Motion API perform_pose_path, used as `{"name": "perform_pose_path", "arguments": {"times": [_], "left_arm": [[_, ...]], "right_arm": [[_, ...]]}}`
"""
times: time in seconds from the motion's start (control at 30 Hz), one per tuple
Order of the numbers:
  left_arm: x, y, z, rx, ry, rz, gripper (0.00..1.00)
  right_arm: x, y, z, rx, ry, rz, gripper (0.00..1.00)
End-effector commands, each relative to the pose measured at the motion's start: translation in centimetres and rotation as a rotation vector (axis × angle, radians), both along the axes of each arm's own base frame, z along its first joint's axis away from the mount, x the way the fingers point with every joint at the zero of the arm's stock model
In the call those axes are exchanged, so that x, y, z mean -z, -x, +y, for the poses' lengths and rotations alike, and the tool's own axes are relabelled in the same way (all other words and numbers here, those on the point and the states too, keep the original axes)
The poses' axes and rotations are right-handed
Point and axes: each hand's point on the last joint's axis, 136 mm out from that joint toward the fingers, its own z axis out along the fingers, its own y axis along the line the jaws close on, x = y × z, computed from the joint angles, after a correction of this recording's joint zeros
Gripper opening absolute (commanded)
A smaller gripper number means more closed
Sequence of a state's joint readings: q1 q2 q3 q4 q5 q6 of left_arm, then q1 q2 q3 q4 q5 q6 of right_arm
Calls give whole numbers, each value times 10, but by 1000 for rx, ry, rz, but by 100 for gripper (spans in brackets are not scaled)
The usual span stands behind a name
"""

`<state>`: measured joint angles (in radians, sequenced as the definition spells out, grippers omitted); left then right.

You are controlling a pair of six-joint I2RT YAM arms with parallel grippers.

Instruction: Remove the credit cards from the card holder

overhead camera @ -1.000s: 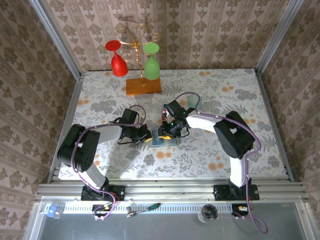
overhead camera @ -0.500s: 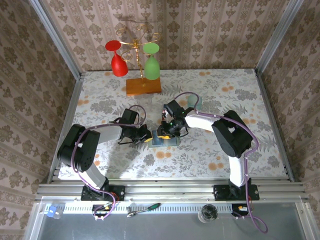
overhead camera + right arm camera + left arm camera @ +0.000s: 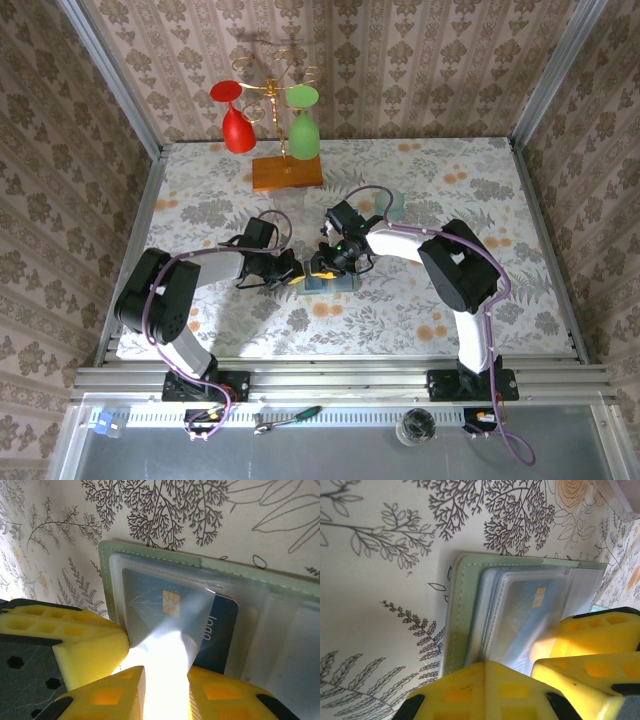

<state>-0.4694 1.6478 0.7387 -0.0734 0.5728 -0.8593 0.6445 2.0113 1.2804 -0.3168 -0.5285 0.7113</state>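
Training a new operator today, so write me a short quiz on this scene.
1. True or false: the card holder lies folded shut.
2. In the right wrist view, the card with the chip, tucked in the clear sleeve, is: A red, B blue, C green.
3. Which gripper's fingers pinch that sleeve?
Key: 1 false, it lies open with its sleeves facing up. 2 B. 3 the left gripper.
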Motion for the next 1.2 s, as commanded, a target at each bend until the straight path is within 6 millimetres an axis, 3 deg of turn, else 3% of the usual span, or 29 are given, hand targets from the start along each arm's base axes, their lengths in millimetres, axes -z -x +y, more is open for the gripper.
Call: {"name": "perform_pose_path", "arguments": {"times": [0.0,0.63,0.93,1.17], "left_arm": [[13,11,11,-2,-46,34,0],[10,8,10,-4,-42,28,0],[9,7,9,-4,-40,27,0],[-3,2,6,-2,-25,5,0]], "right_arm": [[3,2,-2,0,36,11,27],[-1,3,-21,-1,131,-27,27],[-6,3,-20,-4,123,-37,27],[-14,0,-17,-7,103,-57,27]]}}
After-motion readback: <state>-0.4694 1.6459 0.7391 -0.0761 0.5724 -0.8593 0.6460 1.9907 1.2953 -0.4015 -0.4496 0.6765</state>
